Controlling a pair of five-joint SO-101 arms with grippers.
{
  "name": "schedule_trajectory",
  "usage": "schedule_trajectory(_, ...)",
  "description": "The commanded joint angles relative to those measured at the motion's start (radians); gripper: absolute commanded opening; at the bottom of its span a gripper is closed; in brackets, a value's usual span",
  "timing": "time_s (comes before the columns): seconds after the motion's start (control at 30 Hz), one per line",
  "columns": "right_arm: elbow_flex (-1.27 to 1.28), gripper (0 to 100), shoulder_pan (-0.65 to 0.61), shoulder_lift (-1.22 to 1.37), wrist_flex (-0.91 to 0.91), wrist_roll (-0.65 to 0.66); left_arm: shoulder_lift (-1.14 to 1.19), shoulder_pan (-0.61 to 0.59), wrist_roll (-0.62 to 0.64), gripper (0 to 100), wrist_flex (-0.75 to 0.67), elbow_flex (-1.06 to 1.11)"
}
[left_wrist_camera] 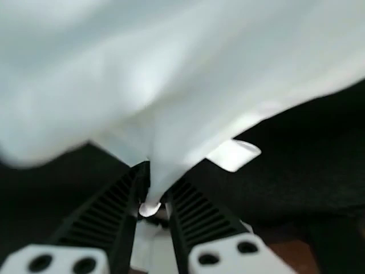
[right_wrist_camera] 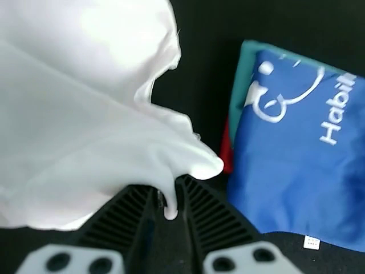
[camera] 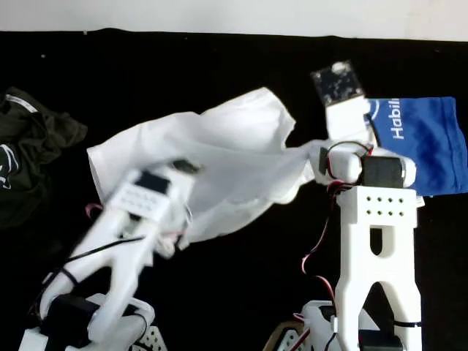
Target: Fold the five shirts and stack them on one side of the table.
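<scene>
My left fingers [left_wrist_camera: 108, 214] and right fingers [right_wrist_camera: 208, 214] each pinch an edge of the white shirt [camera: 219, 164], strung sideways between them, with the folded blue shirt [camera: 431, 146] just beyond my right.

A black cloth covers the worktop [camera: 219, 292] across nearly the whole high view, dull and dark under even light. Beyond its far edge runs a pale, bright strip [camera: 234, 14], wall or floor, impossible to tell which. The left wrist view catches a small brownish patch [left_wrist_camera: 299, 251] beside the cloth.
</scene>
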Motion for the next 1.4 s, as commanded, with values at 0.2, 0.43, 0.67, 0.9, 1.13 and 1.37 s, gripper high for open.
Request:
schedule_trajectory(0.2, -0.229, 0.5, -0.024, -0.024, -0.094, -0.021, -0.027, -0.166, -0.069, 1, 0.304, -0.664)
schedule_trajectory(0.43, -0.522, 0.5, -0.041, -0.022, 0.047, -0.023, -0.028, -0.314, -0.071, 1, 0.345, -0.961)
schedule_trajectory(0.67, -0.71, 0.5, -0.038, -0.027, 0.065, -0.023, -0.028, -0.43, -0.095, 1, 0.347, -1.237)
schedule_trajectory(0.9, -0.82, 0.5, -0.036, -0.033, 0.07, -0.023, -0.041, -0.455, -0.091, 1, 0.347, -1.386)
schedule_trajectory(1.13, -0.975, 0.5, 0.021, -0.033, 0.073, -0.021, -0.168, -0.433, -0.091, 1, 0.347, -1.391)
schedule_trajectory(1.37, -1.218, 0.5, 0.044, -0.033, 0.208, -0.023, -0.246, -0.432, -0.091, 1, 0.347, -1.394)
